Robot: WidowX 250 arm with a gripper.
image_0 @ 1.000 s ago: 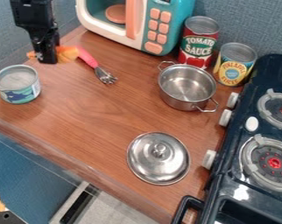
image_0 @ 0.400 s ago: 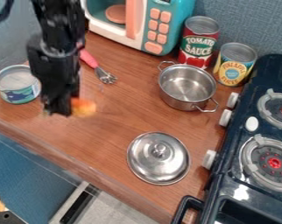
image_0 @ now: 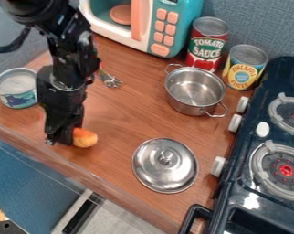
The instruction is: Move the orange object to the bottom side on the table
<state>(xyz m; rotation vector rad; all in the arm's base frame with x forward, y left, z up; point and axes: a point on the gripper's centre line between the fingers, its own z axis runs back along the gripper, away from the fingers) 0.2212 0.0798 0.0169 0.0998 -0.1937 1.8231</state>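
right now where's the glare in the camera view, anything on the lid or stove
in the camera view, bright highlights on the lid, shiny reflections inside the pot, a white glare patch on the stove's dark front

Open room crosses the middle of the bench [image_0: 131, 116] to its front edge, left of the pot [image_0: 192, 109] and lid [image_0: 154, 172]. The microwave [image_0: 116, 36] blocks the back edge, the stove [image_0: 268, 75] the right.
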